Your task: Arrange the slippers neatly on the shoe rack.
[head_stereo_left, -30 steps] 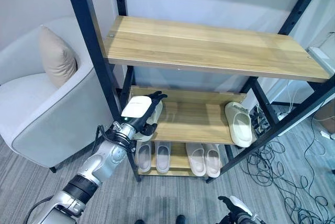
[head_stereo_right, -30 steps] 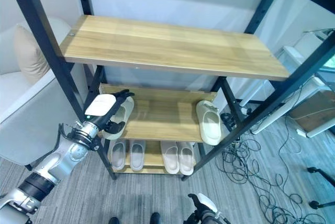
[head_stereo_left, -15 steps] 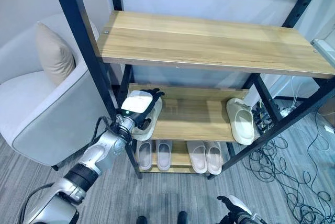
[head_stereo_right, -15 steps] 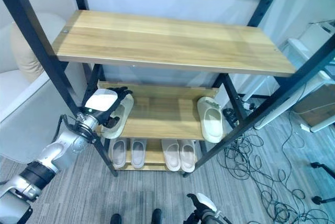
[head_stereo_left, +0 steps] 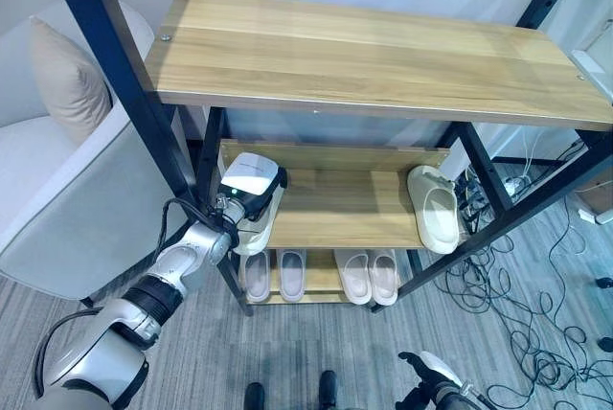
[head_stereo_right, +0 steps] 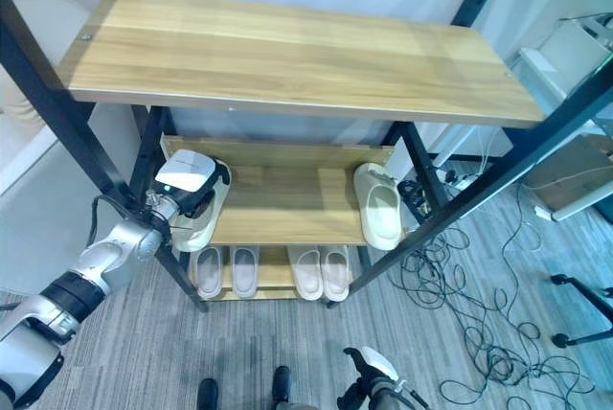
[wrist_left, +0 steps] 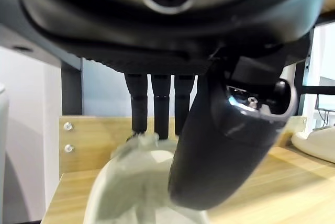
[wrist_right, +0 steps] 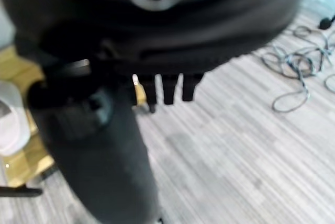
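1. Black-framed shoe rack with three pale wooden shelves: top shelf bare. Middle shelf carries two slippers, one at each end. Bottom shelf holds a grey pair and a pinkish pair, toes to 12 o'clock, side by side.
2. Grey upholstered armchair with a beige cushion stands at 9 o'clock of the rack, apart from the work.
3. Left hand is at the 9 o'clock end of the middle shelf, fingers and thumb curled over the cream foam slipper; the left wrist view shows its sole near or on the board, contact uncertain.
4. Matching cream foam slipper lies at the 3 o'clock end, well apart, toe to 12 o'clock.
5. Right hand hangs low at 6 o'clock, above the floor; fingers straight, holding nothing.
6. Judgement: set the held slipper flat, toe to 12 o'clock, clear of the upright, before loosening. Better still, slide it toward 3 o'clock beside its mate.
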`<state>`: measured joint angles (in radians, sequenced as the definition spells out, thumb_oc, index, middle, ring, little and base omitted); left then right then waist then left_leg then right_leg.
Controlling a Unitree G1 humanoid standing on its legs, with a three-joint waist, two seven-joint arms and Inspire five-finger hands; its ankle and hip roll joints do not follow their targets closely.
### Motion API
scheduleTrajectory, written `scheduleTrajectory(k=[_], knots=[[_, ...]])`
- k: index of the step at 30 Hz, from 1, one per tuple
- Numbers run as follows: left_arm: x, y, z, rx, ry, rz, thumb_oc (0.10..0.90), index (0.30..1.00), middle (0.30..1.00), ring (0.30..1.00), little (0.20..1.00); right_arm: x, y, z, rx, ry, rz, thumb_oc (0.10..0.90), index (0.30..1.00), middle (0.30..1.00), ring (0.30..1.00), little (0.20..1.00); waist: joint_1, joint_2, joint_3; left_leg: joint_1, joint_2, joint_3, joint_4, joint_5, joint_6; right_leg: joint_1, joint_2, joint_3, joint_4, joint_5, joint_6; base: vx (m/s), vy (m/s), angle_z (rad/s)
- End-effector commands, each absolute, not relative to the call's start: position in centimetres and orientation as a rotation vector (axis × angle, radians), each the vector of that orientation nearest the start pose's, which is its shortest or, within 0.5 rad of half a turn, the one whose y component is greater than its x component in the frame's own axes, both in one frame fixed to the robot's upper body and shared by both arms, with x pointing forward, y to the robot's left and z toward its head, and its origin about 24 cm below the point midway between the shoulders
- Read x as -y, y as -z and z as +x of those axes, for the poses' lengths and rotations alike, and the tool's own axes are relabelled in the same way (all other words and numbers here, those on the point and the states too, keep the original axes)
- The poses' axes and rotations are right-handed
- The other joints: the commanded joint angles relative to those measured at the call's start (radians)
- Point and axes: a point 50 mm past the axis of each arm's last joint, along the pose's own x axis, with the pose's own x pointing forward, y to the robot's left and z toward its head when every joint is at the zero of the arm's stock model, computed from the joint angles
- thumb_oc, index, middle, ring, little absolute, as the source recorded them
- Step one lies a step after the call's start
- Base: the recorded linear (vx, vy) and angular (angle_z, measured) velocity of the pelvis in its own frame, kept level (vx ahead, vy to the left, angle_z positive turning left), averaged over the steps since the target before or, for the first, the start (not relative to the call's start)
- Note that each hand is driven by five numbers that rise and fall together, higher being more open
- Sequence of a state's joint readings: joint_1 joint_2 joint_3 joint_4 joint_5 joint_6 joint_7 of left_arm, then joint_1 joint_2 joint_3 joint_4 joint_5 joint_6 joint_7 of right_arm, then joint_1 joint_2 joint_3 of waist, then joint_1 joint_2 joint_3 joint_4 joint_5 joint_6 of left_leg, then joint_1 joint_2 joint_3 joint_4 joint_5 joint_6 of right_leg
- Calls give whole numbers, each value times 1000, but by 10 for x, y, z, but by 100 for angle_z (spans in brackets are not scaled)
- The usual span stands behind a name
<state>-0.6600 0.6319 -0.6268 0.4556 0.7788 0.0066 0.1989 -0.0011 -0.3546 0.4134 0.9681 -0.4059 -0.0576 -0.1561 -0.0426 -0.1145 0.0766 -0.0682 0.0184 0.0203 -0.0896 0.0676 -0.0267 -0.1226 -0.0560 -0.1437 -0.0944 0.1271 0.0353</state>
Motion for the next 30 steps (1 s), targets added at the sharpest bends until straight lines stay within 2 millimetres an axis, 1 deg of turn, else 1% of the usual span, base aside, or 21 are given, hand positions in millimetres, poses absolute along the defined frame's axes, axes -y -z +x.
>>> scheduleTrajectory(k=[1,5,8,14,19,27,28,30], knots=[[-154,-198,378,579,-15,1647,400,300,300,300,300,252,113,165,-748,-254,-1018,800,900,900,900,900,-2,8,-5,-4,12,5,2,-103,-17,37,-41,-4,8,-108,115,4,-5,-6],[-147,-198,377,600,0,1606,400,300,300,300,300,251,114,165,-743,-260,-1017,800,900,900,900,900,-1,4,-5,5,12,6,2,-107,-18,44,-39,-2,7,-110,113,1,-4,-3],[-138,-197,373,635,23,1555,400,300,300,300,300,249,113,166,-735,-261,-1015,800,900,900,900,900,0,3,-5,8,12,3,2,-109,-18,46,-40,-6,7,-110,113,1,-2,-1],[-121,-200,368,700,56,1479,400,300,300,300,300,248,112,169,-721,-259,-1018,800,900,900,900,900,-2,8,-4,6,12,3,2,-107,-19,41,-40,-7,7,-109,114,0,0,0],[-103,-200,364,746,93,1409,400,300,300,300,300,249,111,170,-716,-254,-1022,800,900,900,900,900,-6,13,-3,2,12,6,2,-105,-18,36,-40,-4,7,-107,113,0,0,0],[-77,-207,358,812,140,1304,400,300,300,300,300,252,110,169,-722,-240,-1029,800,900,900,900,900,-14,22,1,-11,12,13,2,-99,-18,21,-40,2,7,-103,112,-5,-10,-2],[-71,-209,356,831,147,1273,400,300,300,300,300,253,110,170,-722,-234,-1031,800,900,900,900,900,-18,25,3,-15,11,17,2,-96,-18,17,-40,4,7,-101,112,0,0,0],[-67,-210,356,841,157,1256,400,300,300,300,300,254,109,171,-720,-228,-1033,800,900,900,900,900,-20,28,3,-18,12,21,2,-94,-19,13,-40,6,7,-101,112,0,0,0]])
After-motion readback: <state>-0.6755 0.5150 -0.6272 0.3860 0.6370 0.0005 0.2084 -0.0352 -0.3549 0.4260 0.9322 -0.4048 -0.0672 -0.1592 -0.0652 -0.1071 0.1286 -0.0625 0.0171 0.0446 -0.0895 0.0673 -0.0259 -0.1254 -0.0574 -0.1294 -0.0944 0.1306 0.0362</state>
